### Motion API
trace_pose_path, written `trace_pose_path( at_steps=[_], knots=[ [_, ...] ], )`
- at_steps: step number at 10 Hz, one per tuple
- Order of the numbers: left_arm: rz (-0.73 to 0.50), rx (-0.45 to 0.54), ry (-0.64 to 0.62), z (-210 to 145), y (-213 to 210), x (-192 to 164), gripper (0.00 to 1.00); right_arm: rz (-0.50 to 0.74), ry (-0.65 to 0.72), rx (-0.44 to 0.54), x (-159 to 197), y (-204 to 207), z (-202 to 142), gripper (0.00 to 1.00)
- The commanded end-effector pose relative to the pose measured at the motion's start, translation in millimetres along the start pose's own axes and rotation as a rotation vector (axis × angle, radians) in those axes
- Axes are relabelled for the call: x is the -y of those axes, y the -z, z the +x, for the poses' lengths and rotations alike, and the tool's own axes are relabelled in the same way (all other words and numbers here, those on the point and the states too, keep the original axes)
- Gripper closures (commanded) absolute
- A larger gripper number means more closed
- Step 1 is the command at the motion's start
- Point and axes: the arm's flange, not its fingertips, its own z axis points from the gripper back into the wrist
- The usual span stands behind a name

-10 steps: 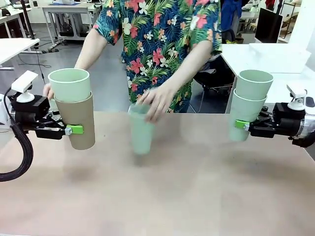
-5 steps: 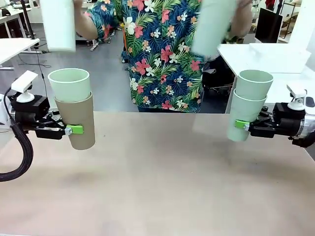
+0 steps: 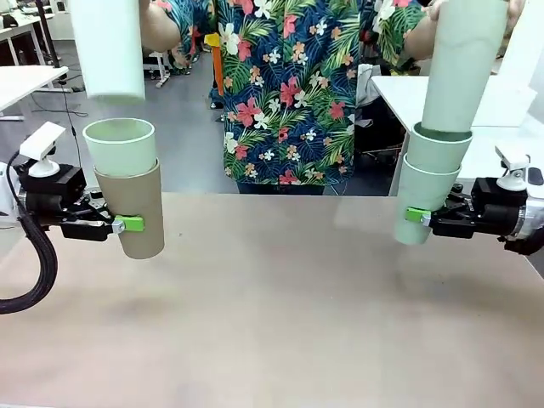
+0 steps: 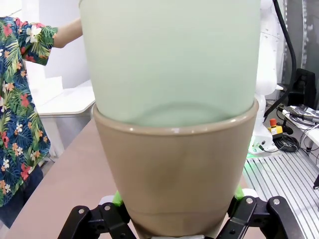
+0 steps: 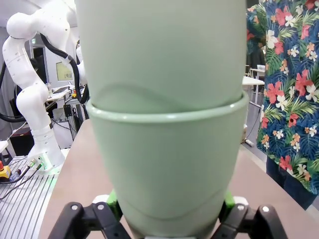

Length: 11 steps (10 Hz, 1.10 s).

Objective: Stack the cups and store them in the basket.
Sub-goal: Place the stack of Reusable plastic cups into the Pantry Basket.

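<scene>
My two arms come in from opposite sides of the worktop (image 3: 280, 323). Each reaches level toward the middle with its fingers lying horizontal, holding its load upright and up off the surface. Across the worktop stands a person in a flowered shirt (image 3: 289, 93), both arms raised, with a cup in each.

My left claw (image 3: 140, 225) is closed tight around the tan cup (image 3: 136, 212), low on its wall, with a green pad pressed to either side. An inner mint cup (image 3: 121, 146) sits nested in it, and about half of it stands above the tan rim. The person holds a pale cup (image 3: 106, 47) straight above this stack, mouth up, its base just clear of the mint rim and not touching it.

My right claw (image 3: 410, 217) is clamped just as firmly on the lower mint cup (image 3: 422, 200), again near the bottom. An upper mint cup (image 3: 438, 144) is seated inside it. The person's third mint cup (image 3: 463, 64) leans slightly, and its base is right at the mouth of that upper cup.

All the cups are matte, tapered and without handles. From my wrists, each stack shows a clean rim line where one cup meets the next.
</scene>
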Motion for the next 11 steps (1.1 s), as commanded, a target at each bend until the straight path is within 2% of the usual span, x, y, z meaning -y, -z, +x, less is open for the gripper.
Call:
trace_pose_path(
  at_steps=[1,11],
  knots=[
    [-0.002,0.009,0.002,2.3,0.9,0.3,0.15,0.005,-0.016,0.013,-0.5,0.2,1.9,0.16],
    [-0.002,0.009,0.002,2.3,0.9,0.3,0.15,0.005,-0.016,0.013,-0.5,0.2,1.9,0.16]
  ],
)
